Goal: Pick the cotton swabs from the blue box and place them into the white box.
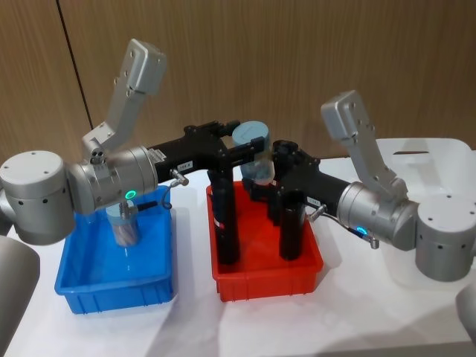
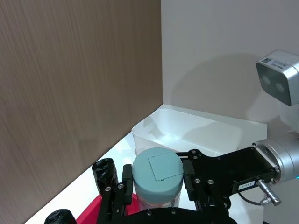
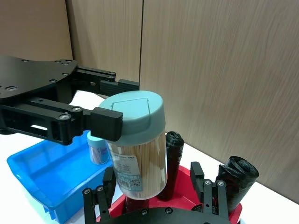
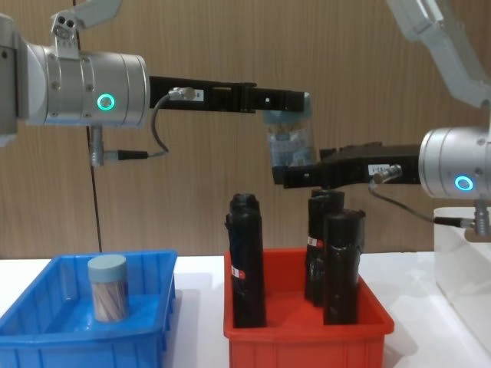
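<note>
Closest up is the swab jar (image 2: 156, 173), pale blue lid facing the left wrist camera, with the left gripper (image 4: 294, 103) clamped on that lid from both sides. It's hanging in mid-air above the red bin (image 4: 307, 346) and its black cylinders (image 4: 247, 261), so it's out of the blue box (image 4: 77, 349) but nowhere near down in the white box (image 2: 201, 119), which sits well off on the robot's right. The right gripper (image 4: 281, 176) has its fingers around the bottom of the jar, and from its own wrist camera I'd say they're spread with a gap on at least one side, not squeezing yet. Looks to me like a handoff in the middle: left carries it halfway, right takes it the rest. A second jar (image 4: 107, 287) stands upright in the blue box, untouched. The bit of the white box I can see into has no jar in it, so my read is nothing delivered so far. What's left: right has to close on the jar, left has to let go, jar goes over into the white box, then the whole thing again for the second one.
</note>
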{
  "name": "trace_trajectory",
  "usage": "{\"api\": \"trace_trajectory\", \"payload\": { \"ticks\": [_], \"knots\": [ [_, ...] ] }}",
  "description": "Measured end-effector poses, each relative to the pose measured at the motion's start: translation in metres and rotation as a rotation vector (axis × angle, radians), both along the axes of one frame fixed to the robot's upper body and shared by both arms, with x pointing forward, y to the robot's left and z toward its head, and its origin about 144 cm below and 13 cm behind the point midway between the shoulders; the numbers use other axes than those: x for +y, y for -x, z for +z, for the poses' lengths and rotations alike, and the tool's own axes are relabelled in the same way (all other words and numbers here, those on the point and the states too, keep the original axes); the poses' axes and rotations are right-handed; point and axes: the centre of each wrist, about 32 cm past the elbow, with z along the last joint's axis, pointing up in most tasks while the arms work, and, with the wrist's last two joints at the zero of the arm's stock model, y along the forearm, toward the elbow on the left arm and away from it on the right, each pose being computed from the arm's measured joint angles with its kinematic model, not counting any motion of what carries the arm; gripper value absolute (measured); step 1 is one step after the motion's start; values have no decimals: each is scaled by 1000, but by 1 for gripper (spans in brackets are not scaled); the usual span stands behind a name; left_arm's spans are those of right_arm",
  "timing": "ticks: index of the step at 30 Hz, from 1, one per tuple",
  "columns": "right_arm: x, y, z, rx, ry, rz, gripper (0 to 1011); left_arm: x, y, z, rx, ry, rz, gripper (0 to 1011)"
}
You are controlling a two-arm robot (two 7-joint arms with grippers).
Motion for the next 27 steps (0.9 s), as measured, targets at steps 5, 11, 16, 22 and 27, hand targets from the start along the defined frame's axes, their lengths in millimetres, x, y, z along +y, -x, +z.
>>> {"api": "trace_trajectory", "payload": {
  "ticks": [5, 11, 16, 22, 27],
  "knots": [
    [1, -5, -1, -4, 2, -2, 907, 0, 0, 0, 0, 0, 0, 643],
    [1, -8, -1, -9, 1, -3, 765, 0, 0, 0, 0, 0, 0, 641],
    [1, -9, -1, -12, 0, -2, 660, 0, 0, 0, -1, 0, 0, 641],
    [1, -10, 0, -16, -1, 0, 660, 0, 0, 0, -2, 2, 1, 641],
    [2, -10, 1, -18, -1, 1, 660, 0, 0, 0, -2, 2, 0, 660]
  ]
}}
